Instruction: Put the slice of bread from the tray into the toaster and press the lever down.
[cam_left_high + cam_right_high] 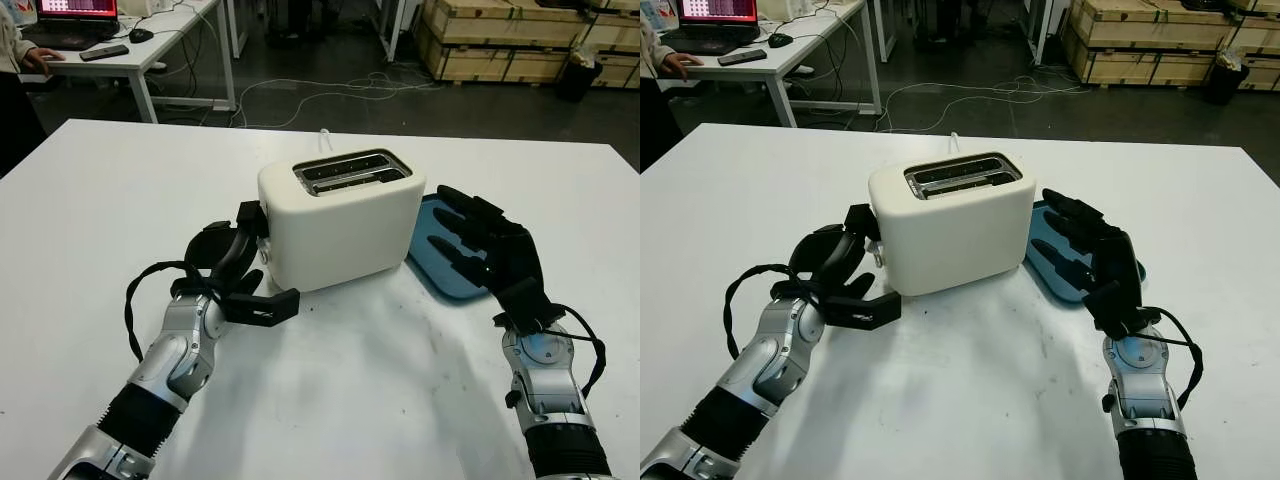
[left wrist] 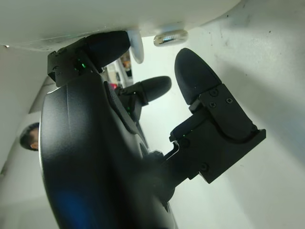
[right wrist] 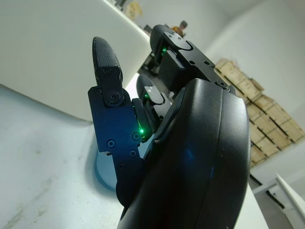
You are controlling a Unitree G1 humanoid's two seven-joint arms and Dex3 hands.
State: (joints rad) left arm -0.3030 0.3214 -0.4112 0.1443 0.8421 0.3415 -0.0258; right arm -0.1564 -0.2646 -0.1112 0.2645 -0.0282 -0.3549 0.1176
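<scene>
Nearest the camera, the left hand [image 1: 245, 270] is at the lever end of the cream-white two-slot plastic toaster [image 1: 340, 225], holding nothing. The left wrist view shows what the head views do not: one black fingertip [image 2: 107, 47] pressed against the upright face of the toaster's end, beside the small white lever knob [image 2: 136, 45], while the thumb [image 2: 198, 78] stands apart from it over the bare table.

The right hand [image 1: 1095, 250] is open above the blue flat plastic tray [image 1: 1048, 262], fingers extended and apart, grasping nothing. The right wrist view shows the tray's rim [image 3: 107, 174] below the hand and the toaster's pale side wall close by.

The toaster stands upright near the middle of the white table [image 1: 400, 400], just beside the tray. Its two slots [image 1: 352, 170] look dark from above; no slice of bread can be made out on the visible part of the tray, and whether one sits down in a slot cannot be told (the hand covers much of the tray).

Beyond the table: a grey floor with loose white cables [image 1: 330, 90], wooden crates [image 1: 520, 40] far right, and a white desk [image 1: 140, 50] far left carrying a laptop [image 1: 75, 20], where a person's hand [image 1: 40, 58] rests.
</scene>
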